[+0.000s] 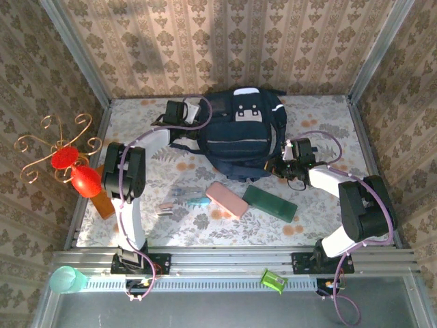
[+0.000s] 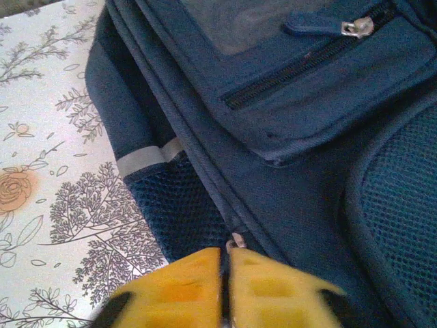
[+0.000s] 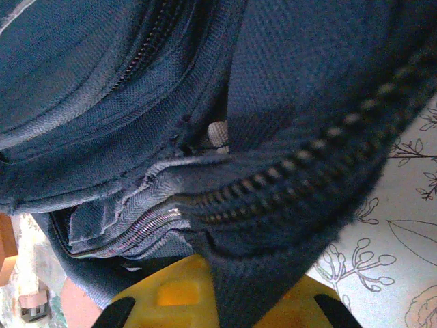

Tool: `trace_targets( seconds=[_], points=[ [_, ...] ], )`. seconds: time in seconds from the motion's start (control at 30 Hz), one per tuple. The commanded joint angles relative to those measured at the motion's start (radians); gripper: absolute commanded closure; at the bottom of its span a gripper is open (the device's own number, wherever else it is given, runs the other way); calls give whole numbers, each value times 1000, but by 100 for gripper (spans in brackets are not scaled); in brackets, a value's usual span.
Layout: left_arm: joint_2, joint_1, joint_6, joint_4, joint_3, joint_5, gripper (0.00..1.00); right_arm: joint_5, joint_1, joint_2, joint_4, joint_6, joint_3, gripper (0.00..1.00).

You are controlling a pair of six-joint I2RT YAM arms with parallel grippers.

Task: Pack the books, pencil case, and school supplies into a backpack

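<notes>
The navy backpack (image 1: 239, 133) lies at the back middle of the table. At its left side, my left gripper (image 1: 188, 113) (image 2: 227, 254) has its yellow fingers a sliver apart, pinched on a zip pull (image 2: 236, 240) beside the mesh pocket. My right gripper (image 1: 282, 166) (image 3: 229, 273) is shut on a flap of backpack fabric (image 3: 273, 260) below an unzipped seam at the bag's right lower edge. In front of the bag lie the pink pencil case (image 1: 227, 199), a dark book (image 1: 270, 203), and the school supplies: a teal-handled tool (image 1: 193, 199) and a small item (image 1: 164, 208).
An orange-brown slab (image 1: 104, 203) stands at the left edge, next to a red ornament on a gold wire stand (image 1: 65, 160). A teal cup (image 1: 65, 279) and a green object (image 1: 273, 280) sit on the near rail. Patterned walls enclose the table.
</notes>
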Motion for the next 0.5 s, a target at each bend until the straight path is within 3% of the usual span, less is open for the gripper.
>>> trace_targets(
  seconds=[0.0,0.13,0.27,0.37,0.47],
  points=[
    [-80,38,-23,64,-65,-34,67,22,-19,-28,-58,-32,10,100],
    [-219,-10,0,147,-228,31,47,0,-17,-11,-39,-19,8,100],
    [-313,-106,165,161,-322,37,36,-1,-19,0,-29,-14,11,100],
    [-321,-195,308,111,-313,32,30,-8,-18,8,-23,2,23,93],
    [-287,-262,412,35,-253,16,26,-2,-18,-2,-40,9,34,76]
  ],
)
